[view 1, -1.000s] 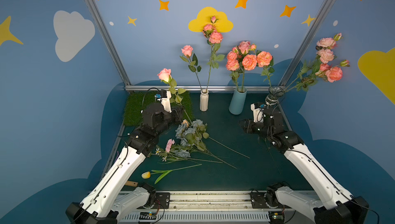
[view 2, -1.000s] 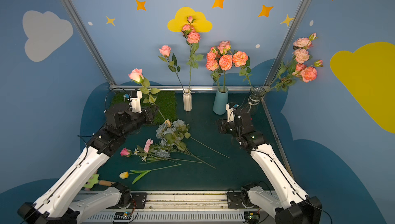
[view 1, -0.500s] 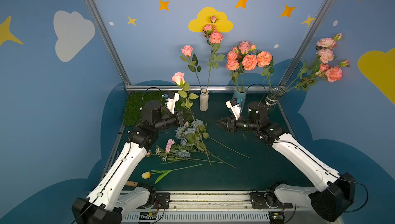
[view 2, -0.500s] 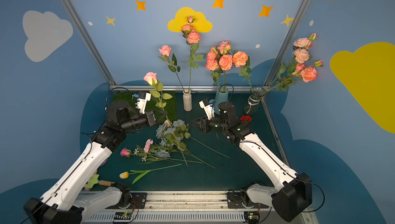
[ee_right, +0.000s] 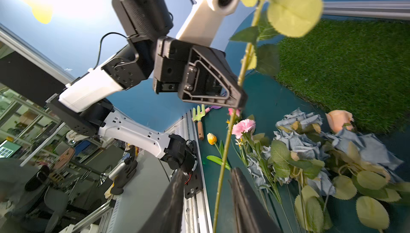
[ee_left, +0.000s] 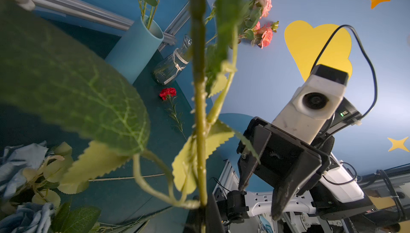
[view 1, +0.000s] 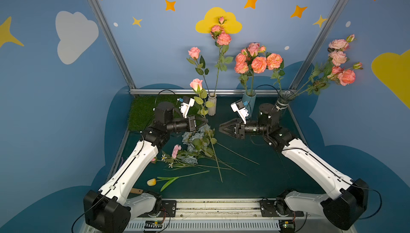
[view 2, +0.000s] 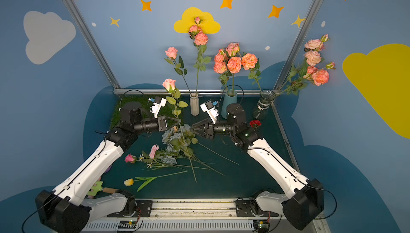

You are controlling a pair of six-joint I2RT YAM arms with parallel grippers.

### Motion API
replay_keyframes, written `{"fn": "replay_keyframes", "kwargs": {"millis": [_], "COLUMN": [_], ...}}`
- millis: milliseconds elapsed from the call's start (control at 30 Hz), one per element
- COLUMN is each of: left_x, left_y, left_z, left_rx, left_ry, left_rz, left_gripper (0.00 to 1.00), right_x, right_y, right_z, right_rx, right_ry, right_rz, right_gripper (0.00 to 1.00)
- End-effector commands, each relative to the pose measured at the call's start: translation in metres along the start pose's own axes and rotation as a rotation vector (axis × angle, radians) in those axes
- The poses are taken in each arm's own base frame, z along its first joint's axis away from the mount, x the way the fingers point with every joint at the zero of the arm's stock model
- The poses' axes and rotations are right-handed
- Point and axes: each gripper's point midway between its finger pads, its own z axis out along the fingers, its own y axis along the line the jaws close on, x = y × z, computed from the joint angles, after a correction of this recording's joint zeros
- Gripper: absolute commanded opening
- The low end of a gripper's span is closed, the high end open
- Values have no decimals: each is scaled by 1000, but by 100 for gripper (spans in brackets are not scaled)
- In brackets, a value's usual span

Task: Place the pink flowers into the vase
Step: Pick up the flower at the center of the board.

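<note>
My left tool (view 1: pixel 204 121) is clenched on the pink rose (view 1: pixel 196 84) stem, holding it upright off the surface (view 1: pixel 255 176), just before the white vase (view 1: pixel 211 107). My right tool (view 1: pixel 221 129) is spread, facing the stem, probably for a regrasp.

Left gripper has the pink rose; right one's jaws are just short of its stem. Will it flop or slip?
Probably stiff: the pink rose stands straight above the shut left gripper. Likely top-heavy, so it may pivot. Its thin stem, just beyond the open right gripper, might twist.
</note>
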Motion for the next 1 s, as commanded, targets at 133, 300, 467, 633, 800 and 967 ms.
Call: {"fn": "replay_keyframes", "kwargs": {"millis": [133, 300, 467, 633, 800, 967], "left_x": [1, 5, 9, 11, 14, 18], "left_y": [-30, -36, -36, -37, -39, -40], "left_z": [4, 7, 11, 11, 13, 15], "left_rx": [81, 87, 92, 91, 97, 100], "left_ry": [35, 55, 75, 80, 91, 99], "left_rz": [63, 73, 73, 78, 80, 79], "left_gripper": [2, 2, 2, 2, 2, 2], "right_x": [9, 14, 15, 16, 14, 15], "right_y": [12, 3, 2, 0, 0, -9], "right_z": [20, 24, 27, 26, 26, 30], "right_rx": [-81, -41, -40, -20, -19, 0], "right_ry": [52, 69, 74, 74, 63, 57], "right_rz": [-9, -15, -14, -22, -29, -14], "right_gripper": [34, 30, 29, 27, 25, 22]}}
